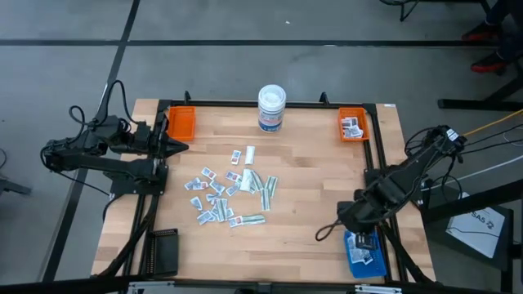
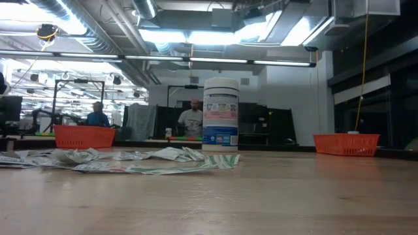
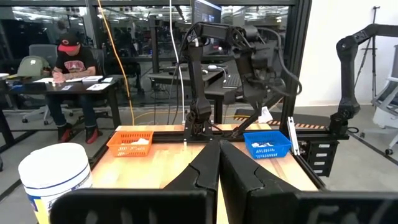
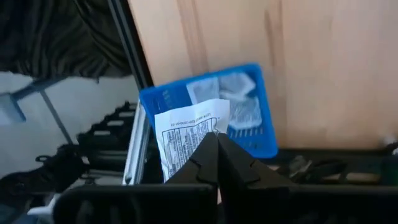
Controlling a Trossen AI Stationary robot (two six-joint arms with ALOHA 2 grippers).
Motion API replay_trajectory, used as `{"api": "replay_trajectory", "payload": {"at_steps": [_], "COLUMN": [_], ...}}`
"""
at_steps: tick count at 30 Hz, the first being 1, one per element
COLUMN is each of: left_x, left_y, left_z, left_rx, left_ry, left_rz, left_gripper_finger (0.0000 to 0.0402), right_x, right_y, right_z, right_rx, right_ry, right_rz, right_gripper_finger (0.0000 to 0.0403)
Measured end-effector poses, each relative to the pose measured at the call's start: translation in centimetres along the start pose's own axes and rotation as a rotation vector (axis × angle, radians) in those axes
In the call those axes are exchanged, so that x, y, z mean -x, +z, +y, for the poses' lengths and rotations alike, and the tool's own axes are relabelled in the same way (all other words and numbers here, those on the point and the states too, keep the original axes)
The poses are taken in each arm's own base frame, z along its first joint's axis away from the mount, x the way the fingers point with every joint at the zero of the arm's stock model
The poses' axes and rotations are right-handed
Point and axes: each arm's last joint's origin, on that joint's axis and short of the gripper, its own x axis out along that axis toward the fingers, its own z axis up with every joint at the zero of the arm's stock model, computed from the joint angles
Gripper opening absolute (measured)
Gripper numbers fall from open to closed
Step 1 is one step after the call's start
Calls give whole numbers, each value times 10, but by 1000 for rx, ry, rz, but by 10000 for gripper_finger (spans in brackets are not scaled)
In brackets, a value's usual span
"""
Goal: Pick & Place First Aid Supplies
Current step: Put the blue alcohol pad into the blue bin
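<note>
Hovering above the blue tray (image 1: 364, 253) at the table's near right corner, the right gripper (image 4: 216, 138) had its fingers pinched tight on one white printed packet (image 4: 183, 137), which hung just over the tray and partly covered it in the right wrist view. A few more packets (image 4: 233, 99) already lay inside that blue tray. Most of the first aid supplies (image 1: 229, 196) sat in a loose scatter near the middle of the wooden table (image 1: 302, 180), small white packets mixed with longer pale greenish strips (image 1: 265, 188); in the low view the same pile (image 2: 130, 160) lay flat on the boards. The left gripper (image 1: 181, 146) rested at the table's left edge with its fingers closed together on nothing, pointing inward just beside the orange tray (image 1: 181, 122) at the far left corner. Another orange tray (image 1: 353, 125) at the far right corner held several packets. A white round tub (image 1: 271, 108) with a blue label stood upright at the far edge between the two orange trays. A seated person (image 3: 71, 74) worked at a desk beyond the table.
</note>
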Motion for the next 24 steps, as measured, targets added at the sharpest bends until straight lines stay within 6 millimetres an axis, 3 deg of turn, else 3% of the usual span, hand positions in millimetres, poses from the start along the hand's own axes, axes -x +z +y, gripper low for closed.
{"api": "replay_trajectory", "payload": {"at_steps": [9,17,24], "left_x": [0,0,0], "left_y": [0,0,0], "left_z": [0,0,0], "left_rx": [0,0,0], "left_ry": [0,0,-1], "left_rz": [0,0,0], "left_gripper_finger": [4,4,4], "right_x": [-42,-77,-98], "right_y": [-10,-22,-20], "right_z": [0,-15,-22], "right_rx": [-28,-162,-232], "right_ry": [57,27,65], "right_rz": [70,197,183], "right_gripper_finger": [0,2,26]}}
